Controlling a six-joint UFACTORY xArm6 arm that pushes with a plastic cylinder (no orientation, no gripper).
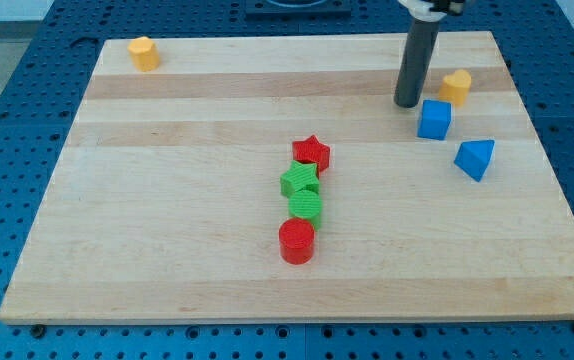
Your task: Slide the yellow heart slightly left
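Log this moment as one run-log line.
tip: left of yellow heart, apart | blue cube: below heart | heart: not yet pushed

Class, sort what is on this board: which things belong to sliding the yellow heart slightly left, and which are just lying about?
Belongs to the job: yellow heart; my tip, just to the view's left of it.

Lying about: blue cube; blue triangular block; red star; green star; green round block; red cylinder; other yellow block.
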